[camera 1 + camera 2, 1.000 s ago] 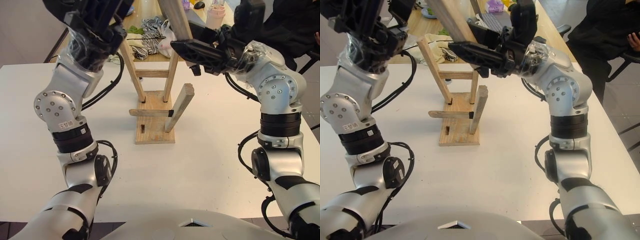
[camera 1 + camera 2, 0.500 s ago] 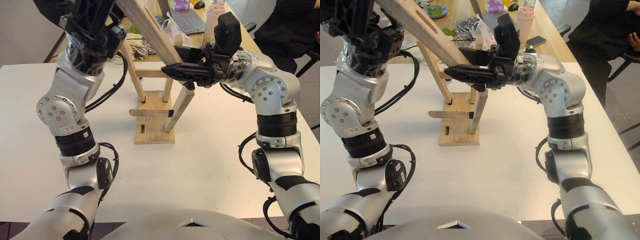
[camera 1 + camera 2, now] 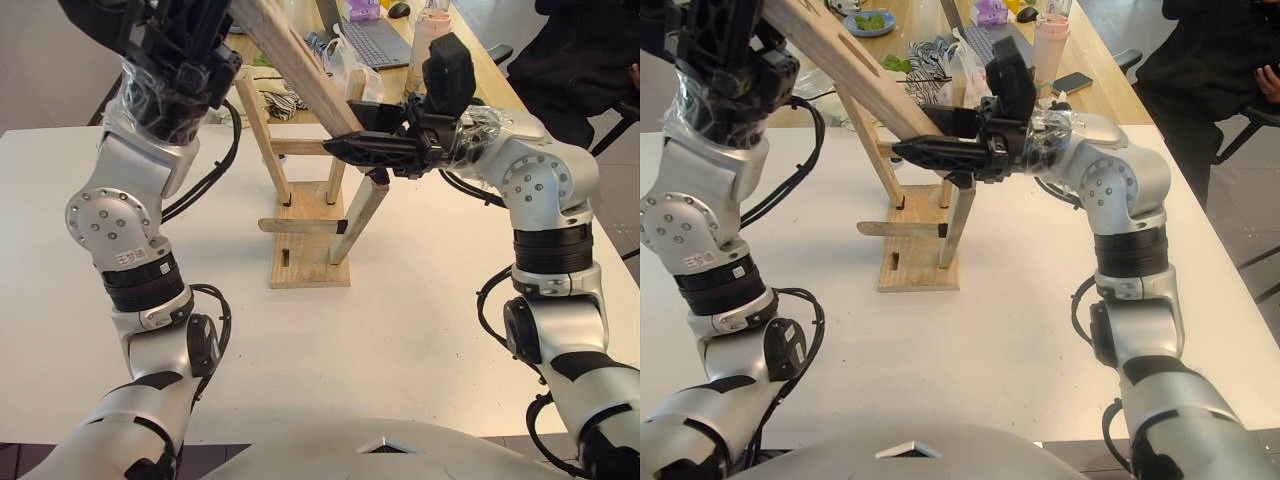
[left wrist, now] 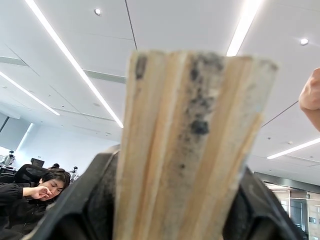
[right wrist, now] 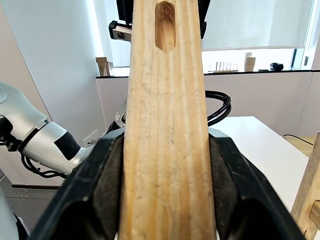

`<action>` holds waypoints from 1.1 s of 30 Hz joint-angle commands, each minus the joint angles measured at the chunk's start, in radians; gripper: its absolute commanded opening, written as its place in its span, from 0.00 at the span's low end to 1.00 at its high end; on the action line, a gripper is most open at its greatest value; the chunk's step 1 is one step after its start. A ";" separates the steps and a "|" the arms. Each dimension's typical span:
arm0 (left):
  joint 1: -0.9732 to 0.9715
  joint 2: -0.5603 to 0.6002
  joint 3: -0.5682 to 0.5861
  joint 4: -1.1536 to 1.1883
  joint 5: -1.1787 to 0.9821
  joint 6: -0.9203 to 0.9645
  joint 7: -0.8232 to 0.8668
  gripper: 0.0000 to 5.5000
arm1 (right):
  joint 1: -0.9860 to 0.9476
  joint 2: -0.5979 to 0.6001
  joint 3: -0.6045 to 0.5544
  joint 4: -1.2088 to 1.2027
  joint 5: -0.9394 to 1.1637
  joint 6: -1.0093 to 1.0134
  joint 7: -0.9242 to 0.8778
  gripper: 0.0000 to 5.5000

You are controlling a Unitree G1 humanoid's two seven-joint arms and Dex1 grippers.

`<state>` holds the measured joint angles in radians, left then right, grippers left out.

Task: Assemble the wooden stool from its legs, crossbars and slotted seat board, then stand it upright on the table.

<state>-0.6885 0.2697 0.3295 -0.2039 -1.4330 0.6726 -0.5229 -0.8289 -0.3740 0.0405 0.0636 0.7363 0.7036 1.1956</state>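
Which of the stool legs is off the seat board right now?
The slotted leg slanting in the air, clamped by the left gripper at its upper end and the right gripper lower down. The other three legs stand on the seat board.

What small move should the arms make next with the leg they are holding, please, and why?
Probably lower the slotted leg toward the empty slot in the seat board. The left gripper and right gripper both clamp it tilted above the board, and the near crossbar has a free end with no leg.
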 commanded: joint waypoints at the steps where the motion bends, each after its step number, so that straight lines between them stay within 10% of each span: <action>1: -0.011 -0.027 0.067 0.037 -0.003 -0.086 0.024 0.42 | -0.018 -0.061 0.010 0.019 -0.027 0.032 0.018 0.37; 14: 0.225 0.111 0.247 0.248 0.304 -0.321 -0.124 0.37 | 0.078 -0.221 0.092 -0.039 -0.104 0.032 0.158 0.71; 33: 0.345 0.159 -0.032 0.716 0.713 -0.402 -0.558 0.37 | 0.098 -0.196 0.184 0.024 -0.179 -0.049 0.131 0.14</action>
<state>-0.3892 0.3487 0.3866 0.4910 -0.8722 0.2413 -1.0413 -0.7679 -0.5629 0.1631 0.0632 0.6181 0.6322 1.3205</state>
